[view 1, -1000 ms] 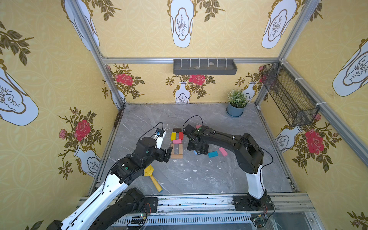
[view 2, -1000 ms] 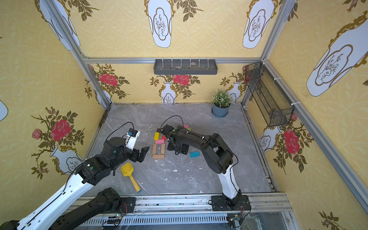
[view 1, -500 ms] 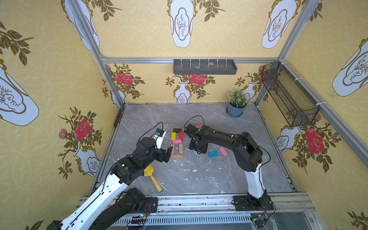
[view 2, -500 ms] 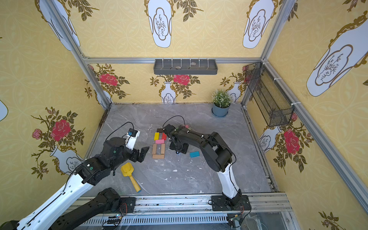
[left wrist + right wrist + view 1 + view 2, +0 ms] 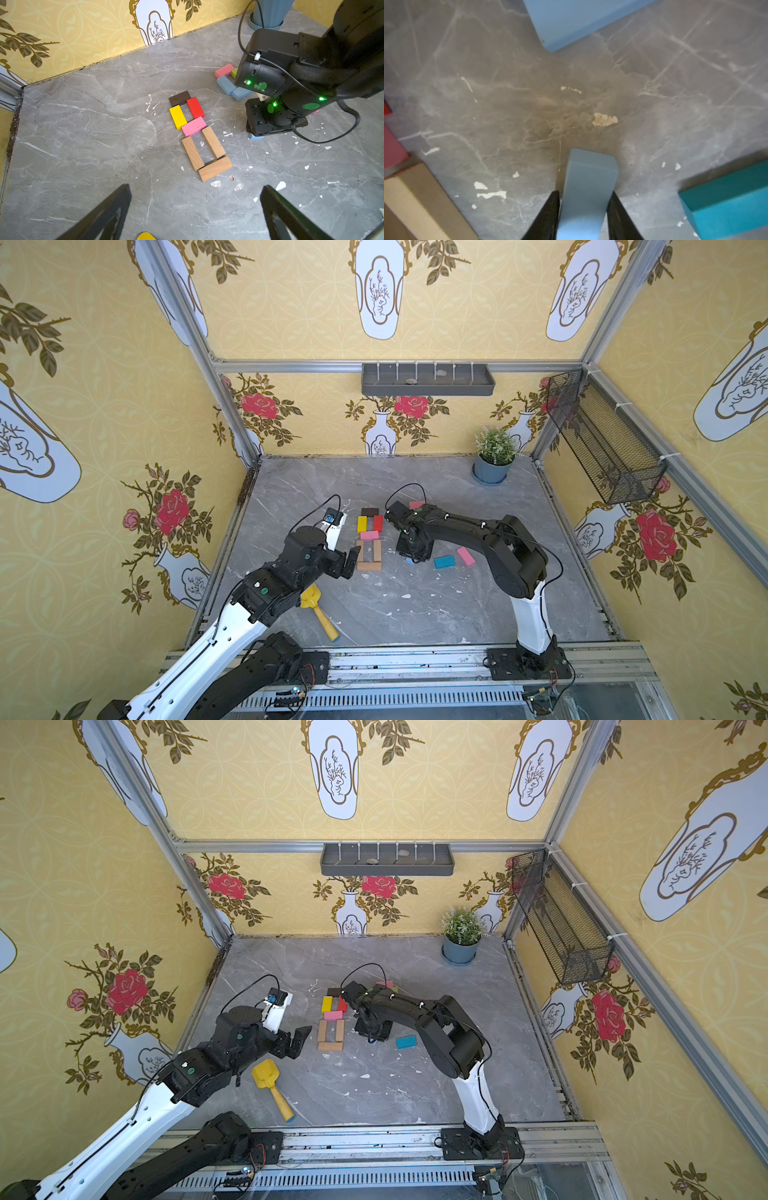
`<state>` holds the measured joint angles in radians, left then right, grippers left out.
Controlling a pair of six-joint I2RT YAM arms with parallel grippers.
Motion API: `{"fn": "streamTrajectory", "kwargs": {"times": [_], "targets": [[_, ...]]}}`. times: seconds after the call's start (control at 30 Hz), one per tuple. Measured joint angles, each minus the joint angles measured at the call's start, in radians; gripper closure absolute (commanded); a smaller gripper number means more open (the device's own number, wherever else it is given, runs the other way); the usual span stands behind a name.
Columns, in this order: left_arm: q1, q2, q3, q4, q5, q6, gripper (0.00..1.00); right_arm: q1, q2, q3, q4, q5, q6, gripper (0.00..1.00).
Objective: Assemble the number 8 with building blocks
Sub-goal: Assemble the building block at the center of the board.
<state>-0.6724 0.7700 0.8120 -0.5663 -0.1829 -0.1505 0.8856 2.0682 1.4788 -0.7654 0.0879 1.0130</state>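
BLOCK FIGURE ON DESK: Seven flat blocks lie on the grey marble desk (image 5: pixel 415 614) as a figure 8. The dark brown block (image 5: pixel 179 98) sits across the top, w/ the yellow block (image 5: pixel 178 117) & red block (image 5: pixel 195 107) as upper sides. The pink block (image 5: pixel 193 126) crosses the middle, two tan blocks (image 5: pixel 193 153) form the lower sides, & a third tan block (image 5: pixel 215 168) closes the base. The figure's long axis runs from the robot's side toward the back wall, brown end farthest. Side blocks lie along that axis & the three crossbars lie across it. Just right of the figure, the right tool (image 5: pixel 584 199) is clamped on a light blue block (image 5: pixel 588 193), low at the desk. The block's long axis is in line w/ the fingers, one end sticking out past the tips. The left tool (image 5: pixel 195 188) hangs just left of the figure's lower half, fingers wide apart. Only the right wrist view shows the grip; in both top views the arm covers it. The left wrist view alone shows two more light blue blocks (image 5: pixel 225 84) w/ a second pink block (image 5: pixel 224 70) & a green block (image 5: pixel 234 72) behind the right arm. A teal block (image 5: pixel 444 561) lies right of the right tool; a top view shows another pink block (image 5: pixel 465 556) just beside it.
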Motion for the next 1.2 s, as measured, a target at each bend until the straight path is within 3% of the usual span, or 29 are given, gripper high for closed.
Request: {"fn": "streamTrajectory", "kwargs": {"times": [0.13, 0.27, 0.6, 1.2], "targets": [[0.000, 0.000, 0.000, 0.000, 0.000, 0.000, 0.00, -0.003, -0.018, -0.021, 0.026, -0.002, -0.082, 0.90], [0.000, 0.000, 0.000, 0.000, 0.000, 0.000, 0.00, -0.026, -0.043, -0.047, 0.042, 0.000, -0.195, 0.94], [0.000, 0.002, 0.000, 0.000, 0.000, 0.000, 0.00, -0.109, -0.086, -0.111, 0.093, -0.072, -0.405, 0.93], [0.000, 0.006, 0.000, -0.018, 0.000, 0.000, 0.00, -0.109, 0.000, -0.012, 0.084, -0.077, -0.442, 0.90]]}}
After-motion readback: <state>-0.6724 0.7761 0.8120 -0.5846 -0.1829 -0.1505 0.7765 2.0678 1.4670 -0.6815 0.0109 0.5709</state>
